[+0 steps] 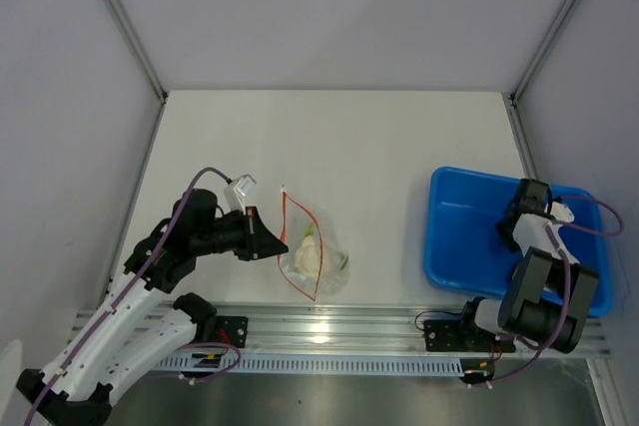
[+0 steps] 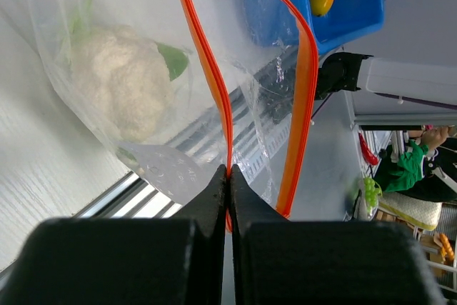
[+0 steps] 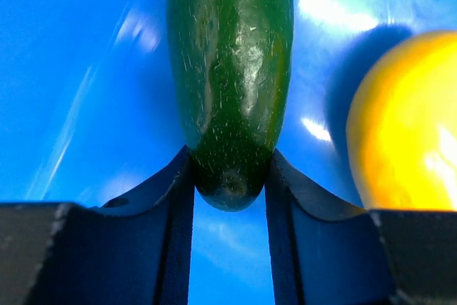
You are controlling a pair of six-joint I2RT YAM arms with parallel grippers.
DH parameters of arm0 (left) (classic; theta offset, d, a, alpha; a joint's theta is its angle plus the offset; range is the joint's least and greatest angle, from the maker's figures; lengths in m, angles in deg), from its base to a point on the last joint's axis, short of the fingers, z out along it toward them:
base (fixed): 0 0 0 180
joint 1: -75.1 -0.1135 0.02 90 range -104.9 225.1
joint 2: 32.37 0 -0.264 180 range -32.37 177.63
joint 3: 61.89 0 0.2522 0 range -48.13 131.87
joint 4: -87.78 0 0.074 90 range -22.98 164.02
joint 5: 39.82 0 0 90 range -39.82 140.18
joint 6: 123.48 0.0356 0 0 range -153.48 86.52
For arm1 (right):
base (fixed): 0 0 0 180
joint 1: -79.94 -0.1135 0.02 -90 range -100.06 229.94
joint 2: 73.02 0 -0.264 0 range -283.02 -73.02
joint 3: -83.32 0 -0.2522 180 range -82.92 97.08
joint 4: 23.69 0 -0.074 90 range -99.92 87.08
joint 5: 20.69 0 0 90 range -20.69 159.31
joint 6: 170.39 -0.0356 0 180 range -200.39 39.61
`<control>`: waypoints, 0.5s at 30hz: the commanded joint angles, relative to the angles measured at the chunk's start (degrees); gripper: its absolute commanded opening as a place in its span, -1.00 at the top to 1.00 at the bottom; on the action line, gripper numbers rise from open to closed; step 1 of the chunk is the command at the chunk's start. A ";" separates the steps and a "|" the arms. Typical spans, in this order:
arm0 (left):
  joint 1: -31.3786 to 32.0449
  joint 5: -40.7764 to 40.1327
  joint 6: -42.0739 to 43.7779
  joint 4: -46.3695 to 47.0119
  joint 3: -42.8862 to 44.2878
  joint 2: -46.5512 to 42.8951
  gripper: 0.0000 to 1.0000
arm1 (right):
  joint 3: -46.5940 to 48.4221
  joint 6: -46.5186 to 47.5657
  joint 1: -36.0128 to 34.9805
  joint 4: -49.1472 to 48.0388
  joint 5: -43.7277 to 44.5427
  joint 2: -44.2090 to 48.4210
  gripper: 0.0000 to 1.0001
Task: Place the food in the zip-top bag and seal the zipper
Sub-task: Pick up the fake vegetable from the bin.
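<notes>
The right tool (image 3: 228, 171) is part-closed, its pads touching both sides of the cucumber (image 3: 228, 69) at the near end. The cucumber's long axis runs straight away from the tool, in line with the fingers. It lies in the blue tray (image 1: 469, 231), with the yellow fruit (image 3: 407, 119) just beside it but clear of the fingers. The zip-top bag (image 1: 318, 258) lies well to the left across the worktop (image 1: 379, 147), with the leafy lump (image 2: 121, 83) already inside. The left tool (image 2: 228, 171) is fully closed on one lip of the zipper (image 2: 207, 69), so the mouth gapes. The tray wall stands between cucumber and bag.

Overhead camera, two close wrist cameras
</notes>
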 commanded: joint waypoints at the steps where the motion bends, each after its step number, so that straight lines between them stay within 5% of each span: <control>1: 0.28 1.29 0.67 1.35 0.67 0.18 0.99 | 0.53 1.23 0.13 3.43 -2.93 7.04 1.00; 6: 0.28 1.03 1.46 0.65 2.69 1.50 0.99 | 5.09 2.81 -2.24 7.57 -8.99 20.12 1.00; 15: 0.28 0.15 1.81 -0.32 4.02 2.91 0.99 | 15.73 4.75 -15.76 11.35 -27.27 28.32 1.00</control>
